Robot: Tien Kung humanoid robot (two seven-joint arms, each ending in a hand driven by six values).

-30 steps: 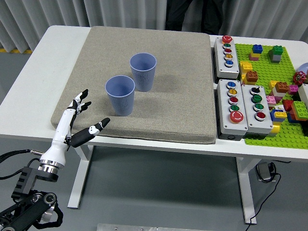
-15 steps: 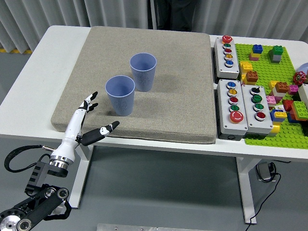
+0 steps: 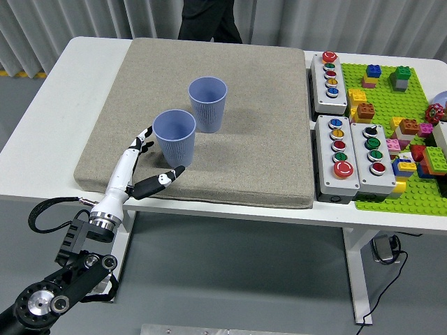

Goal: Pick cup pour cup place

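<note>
Two blue ribbed paper cups stand upright on a grey mat (image 3: 244,118). The near cup (image 3: 174,137) is left of and in front of the far cup (image 3: 207,104), and the two almost touch. My left hand (image 3: 155,157) reaches in from the lower left, open, its fingers spread just left of the near cup and its thumb stretched below the cup's base. It holds nothing. What is inside the cups cannot be told. My right arm is out of view.
Three grey button boxes (image 3: 330,73) (image 3: 338,157) (image 3: 376,158) stand right of the mat. A green baseplate (image 3: 412,118) with several loose toy bricks fills the far right. A person in dark clothing (image 3: 206,21) stands at the table's far side.
My left hand has moved up and to the right across the mat's near left corner, from well left of the near cup to right beside it. The person has shifted left.
</note>
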